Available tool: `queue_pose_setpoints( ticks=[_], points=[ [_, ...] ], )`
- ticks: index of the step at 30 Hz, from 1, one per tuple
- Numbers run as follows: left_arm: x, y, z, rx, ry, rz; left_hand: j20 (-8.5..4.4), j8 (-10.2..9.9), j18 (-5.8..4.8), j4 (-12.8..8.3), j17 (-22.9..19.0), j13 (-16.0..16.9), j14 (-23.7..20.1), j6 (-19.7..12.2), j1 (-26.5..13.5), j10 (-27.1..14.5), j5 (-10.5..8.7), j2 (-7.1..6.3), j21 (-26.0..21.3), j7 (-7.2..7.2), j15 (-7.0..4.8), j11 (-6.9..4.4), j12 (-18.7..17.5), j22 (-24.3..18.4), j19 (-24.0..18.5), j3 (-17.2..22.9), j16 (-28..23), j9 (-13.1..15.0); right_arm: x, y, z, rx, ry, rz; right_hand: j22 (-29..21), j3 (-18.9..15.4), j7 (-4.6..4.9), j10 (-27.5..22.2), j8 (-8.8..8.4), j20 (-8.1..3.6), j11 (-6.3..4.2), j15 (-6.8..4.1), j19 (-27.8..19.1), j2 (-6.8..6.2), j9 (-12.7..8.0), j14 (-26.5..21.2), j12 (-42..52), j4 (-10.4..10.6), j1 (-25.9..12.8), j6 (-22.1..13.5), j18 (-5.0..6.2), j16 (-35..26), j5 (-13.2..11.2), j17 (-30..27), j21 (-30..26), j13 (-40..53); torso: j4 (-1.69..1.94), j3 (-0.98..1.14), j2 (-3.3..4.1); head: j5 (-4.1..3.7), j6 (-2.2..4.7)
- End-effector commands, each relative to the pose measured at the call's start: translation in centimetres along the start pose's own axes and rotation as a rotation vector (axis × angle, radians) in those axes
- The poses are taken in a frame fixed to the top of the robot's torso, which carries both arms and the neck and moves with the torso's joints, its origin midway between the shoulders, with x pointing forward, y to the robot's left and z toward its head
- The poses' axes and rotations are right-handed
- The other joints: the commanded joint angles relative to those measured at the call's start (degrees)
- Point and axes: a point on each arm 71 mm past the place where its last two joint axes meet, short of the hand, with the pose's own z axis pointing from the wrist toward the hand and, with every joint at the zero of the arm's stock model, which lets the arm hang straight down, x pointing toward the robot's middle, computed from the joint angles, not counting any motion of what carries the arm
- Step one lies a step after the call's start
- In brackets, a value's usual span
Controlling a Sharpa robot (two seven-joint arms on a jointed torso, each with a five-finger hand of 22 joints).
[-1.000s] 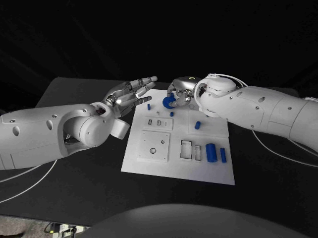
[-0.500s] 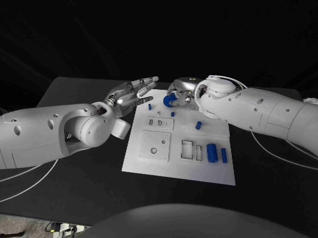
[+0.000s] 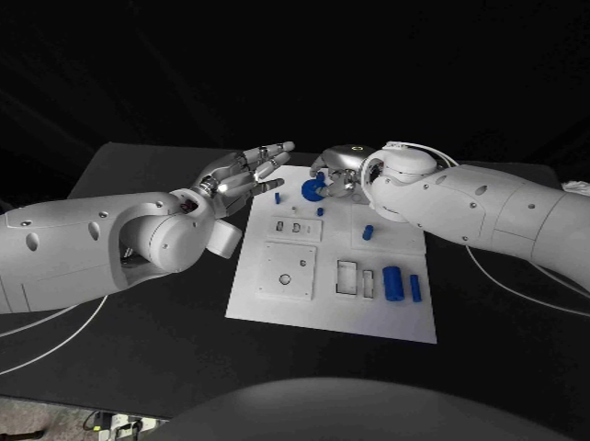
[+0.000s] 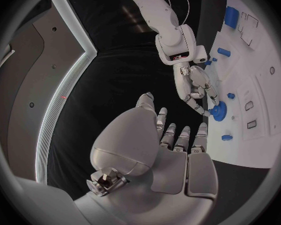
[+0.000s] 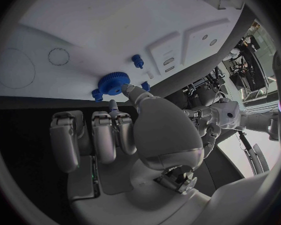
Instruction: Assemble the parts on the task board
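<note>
Here right robot hand (image 3: pixel 333 180) pinches blue gear (image 3: pixel 313 190) above task board (image 3: pixel 333 317); left robot hand (image 3: pixel 243 175) empty, fingers spread.

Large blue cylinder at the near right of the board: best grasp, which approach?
Take the large blue cylinder across its middle, fingers on its two long curved sides, coming from straight above. It lies flat on the task board with its long axis running toward the robot, and a thinner blue bar lies close on its right, so a side approach looks cramped.
</note>
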Motion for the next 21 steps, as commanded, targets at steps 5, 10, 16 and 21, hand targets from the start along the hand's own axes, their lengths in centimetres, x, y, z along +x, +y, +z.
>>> queue_pose_setpoints(
  ticks=[5,10,16,21],
  points=[
    [0.3,-0.1,0.1,0.013,0.021,-0.005,0.25,0.39,0.94,-0.08,0.09,0.07,-0.02,0.17,0.47,0.19,0.33,0.12,0.22,0.39,0.32,0.26,0.39,0.07,0.25,0.06,0.2,0.09,0.0,-0.3,-0.2,0.001,-0.005,-0.01,13.76,0.05,-0.05,6.06,-0.24,0.23,-0.07,0.07,2.55,-0.2,-1.11,5.87,0.22,-0.07,-0.05,-1.17,0.63,0.2,-1.54,15.08,-0.37,15.1,0.01,0.02,0.01,0.07,0.0],
    [0.3,-0.1,0.0,0.012,0.02,-0.005,0.26,0.4,0.94,-0.08,0.09,0.07,-0.02,0.19,0.48,0.21,0.33,0.13,0.22,0.41,0.33,0.27,0.39,0.07,0.25,0.06,0.21,0.09,0.0,-0.7,-0.5,-0.003,-0.018,-0.002,13.76,-0.75,-0.17,6.06,-0.05,0.14,-0.17,-0.01,2.57,-0.34,-2.34,5.87,0.22,0.19,-0.48,-1.08,0.62,0.2,-4.45,15.08,-0.36,15.1,-0.05,0.01,0.0,0.1,0.0],
    [0.3,-0.1,0.1,0.013,0.021,-0.005,0.26,0.4,0.94,-0.08,0.09,0.07,-0.02,0.19,0.48,0.21,0.33,0.13,0.22,0.41,0.33,0.27,0.39,0.07,0.25,0.06,0.21,0.09,-0.2,-1.3,-1.2,-0.012,-0.061,0.007,13.77,-1.8,-0.51,6.06,0.06,0.02,-0.4,-0.18,2.6,-0.27,-3.42,5.87,0.22,0.75,-1.03,-0.64,0.62,0.2,-7.5,15.08,-0.35,15.1,-0.05,0.05,-0.01,-0.16,0.0],
    [0.2,-0.1,0.0,0.013,0.019,-0.005,0.26,0.4,0.94,-0.08,0.09,0.07,-0.02,0.19,0.48,0.21,0.33,0.13,0.22,0.41,0.33,0.27,0.39,0.07,0.25,0.06,0.21,0.09,-1.4,-2.5,-2.7,-0.029,-0.143,0.017,13.93,-2.85,-1.03,6.06,0.6,-0.28,-0.82,-0.52,3.02,-0.28,-3.89,5.87,0.22,1.38,-1.44,1.2,0.5,0.2,-9.38,15.08,-0.03,15.1,-0.02,-0.01,-0.01,-0.26,0.0]
  ],
)
